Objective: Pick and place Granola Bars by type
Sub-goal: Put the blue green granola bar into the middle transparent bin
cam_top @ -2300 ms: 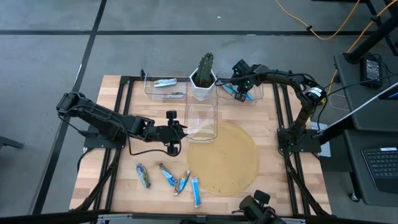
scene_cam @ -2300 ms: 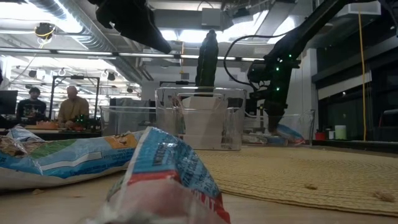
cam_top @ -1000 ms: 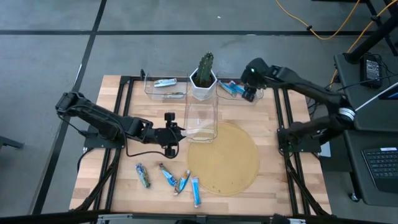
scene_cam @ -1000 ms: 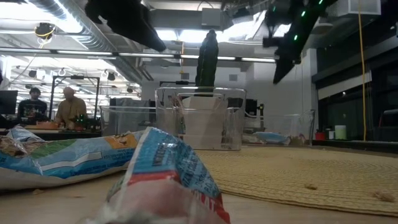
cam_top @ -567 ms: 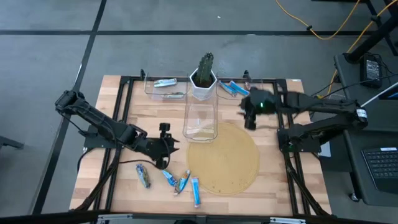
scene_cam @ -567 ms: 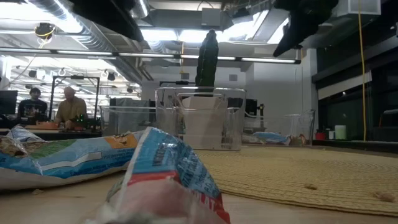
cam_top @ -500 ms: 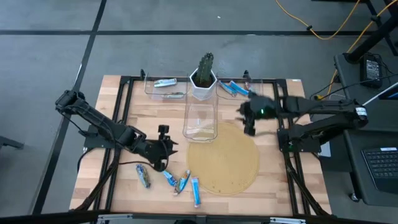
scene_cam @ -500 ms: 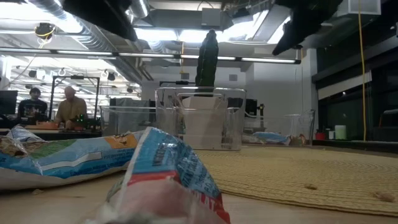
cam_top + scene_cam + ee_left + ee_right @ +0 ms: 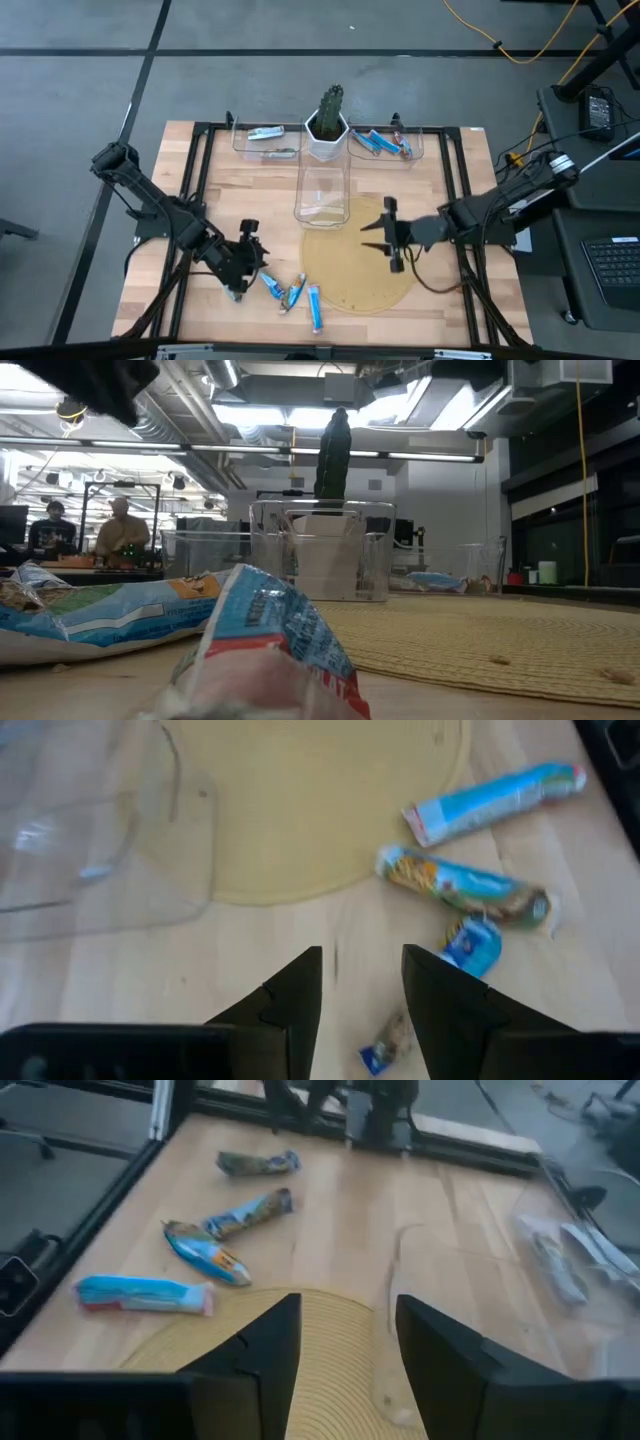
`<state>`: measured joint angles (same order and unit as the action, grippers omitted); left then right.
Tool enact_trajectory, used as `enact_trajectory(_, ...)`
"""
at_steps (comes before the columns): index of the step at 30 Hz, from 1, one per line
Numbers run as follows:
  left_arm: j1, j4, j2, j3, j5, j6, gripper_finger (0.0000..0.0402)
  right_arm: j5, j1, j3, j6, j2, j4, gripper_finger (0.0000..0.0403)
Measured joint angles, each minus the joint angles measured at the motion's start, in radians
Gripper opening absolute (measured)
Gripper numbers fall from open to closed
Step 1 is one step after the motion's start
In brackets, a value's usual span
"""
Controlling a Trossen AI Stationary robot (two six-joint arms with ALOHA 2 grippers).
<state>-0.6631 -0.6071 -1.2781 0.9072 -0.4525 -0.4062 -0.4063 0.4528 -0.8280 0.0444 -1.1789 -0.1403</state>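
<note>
Right hand (image 9: 388, 229), spread & empty, has swung from upper-right bin (image 9: 412, 158) to mid-frame; left hand (image 9: 240, 283), spread, drops onto lower-left bars (image 9: 290, 292) — next pick imminent.

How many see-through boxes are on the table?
3: left box beside the cactus, right box on its other side, middle box in front, at the round mat.

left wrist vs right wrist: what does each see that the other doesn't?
Left wrist only: the left gripper, open with a bar's end showing between its fingers, and the near edge of the mat's round curve.
Right wrist only: the right gripper, open above the mat, the left arm across the table, and a far bin holding bars.
Both: the woven mat, the clear middle bin, and loose bars on the wood, including a bright blue bar.
</note>
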Motion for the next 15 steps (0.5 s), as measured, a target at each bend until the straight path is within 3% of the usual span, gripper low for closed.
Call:
enact_trajectory(4, -0.015, 0.006, 0.000, -0.050, 0.012, 0.005, 0.0132, -0.067, 0.039, 0.000, -0.021, -0.048, 0.002, 0.0168)
enact_trajectory(15, -0.014, 0.032, -0.001, -0.209, 0.050, -0.113, 0.0132, -0.075, 0.035, 0.001, -0.026, -0.065, 0.026, 0.0168)
